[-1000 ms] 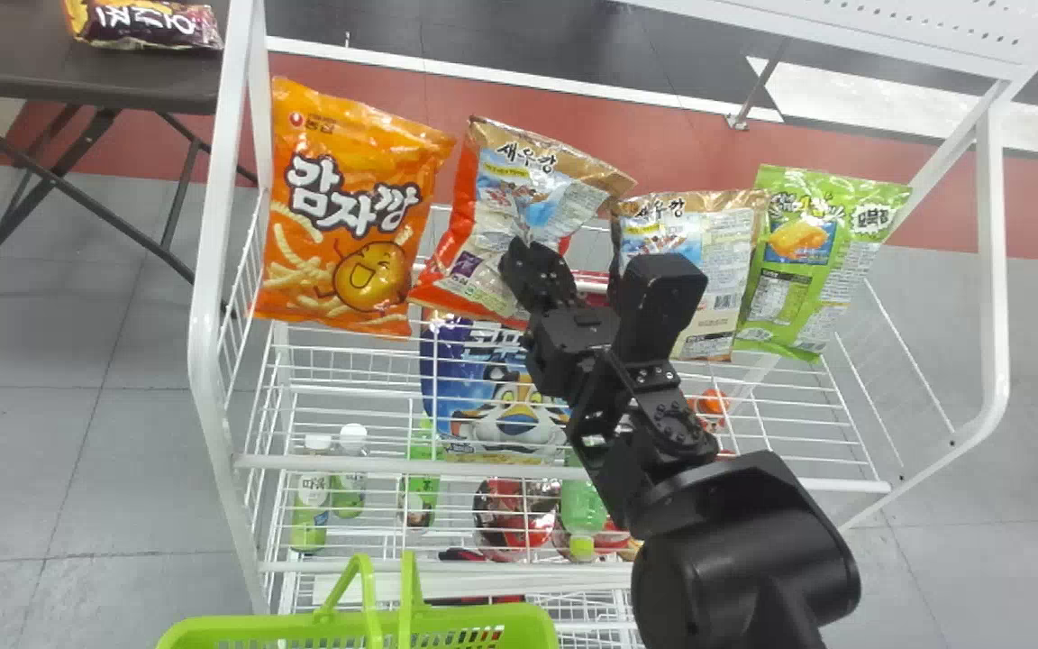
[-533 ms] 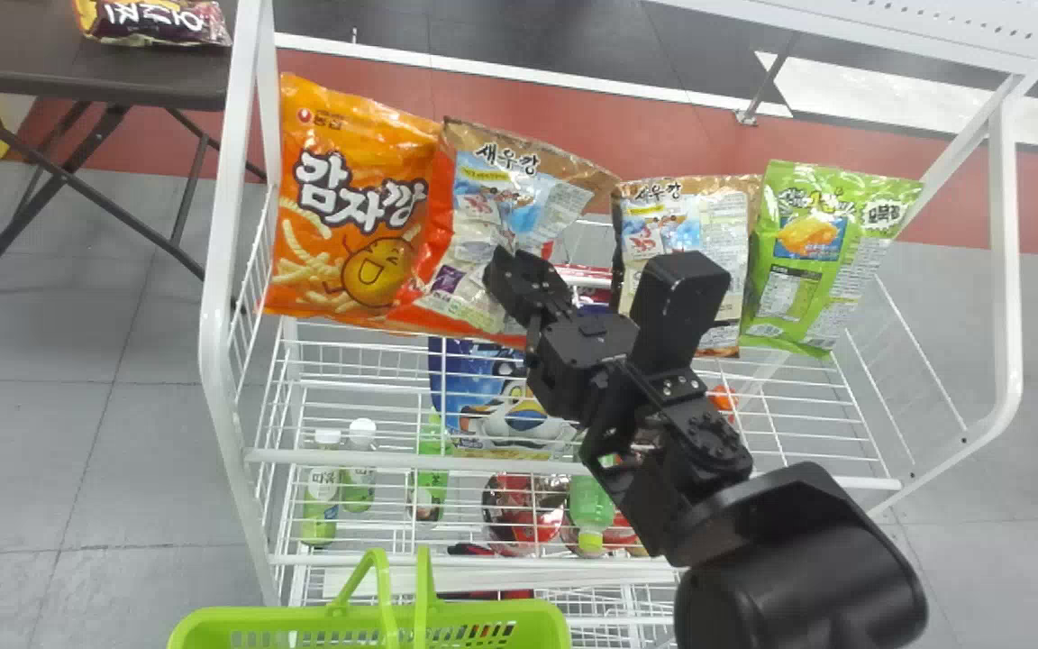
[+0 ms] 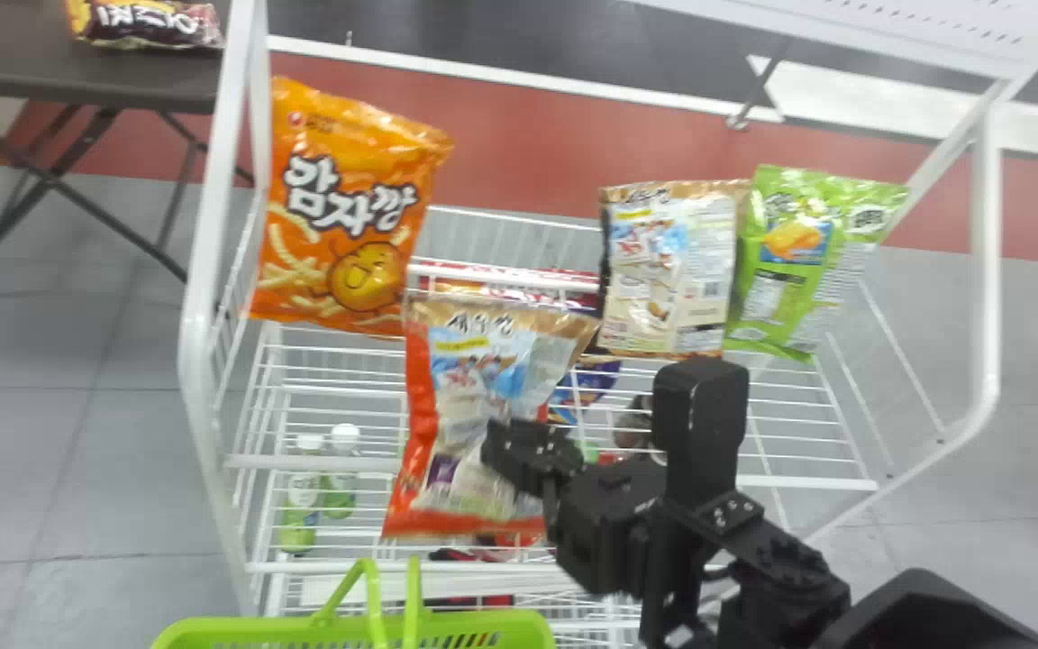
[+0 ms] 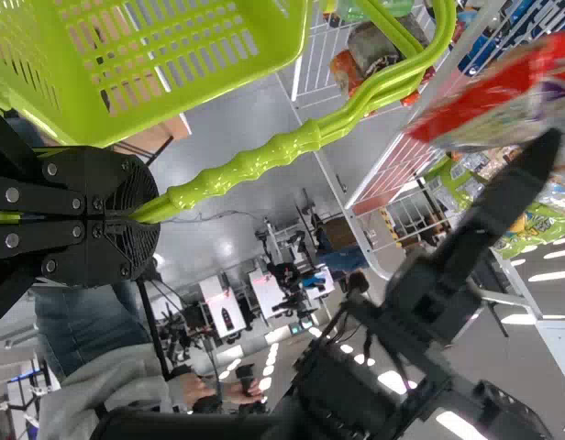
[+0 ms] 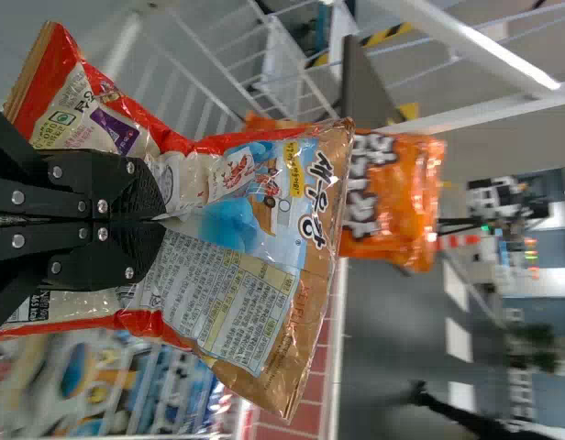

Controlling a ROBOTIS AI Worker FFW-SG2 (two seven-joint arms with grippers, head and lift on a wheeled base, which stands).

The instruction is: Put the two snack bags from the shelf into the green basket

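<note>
At one o'clock from the green basket (image 3: 285, 628), I see a red-and-brown snack bag (image 3: 474, 383) pinched in the right tool (image 3: 508, 451), its long axis running roughly six to twelve, brown end toward twelve. The left tool (image 4: 140, 215) grips the basket's handle (image 4: 246, 169).

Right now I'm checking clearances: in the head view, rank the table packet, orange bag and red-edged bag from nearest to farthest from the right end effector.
1. Red-edged bag, in the end effector.
2. Orange bag, shelf's left side.
3. Table packet, far left.
</note>
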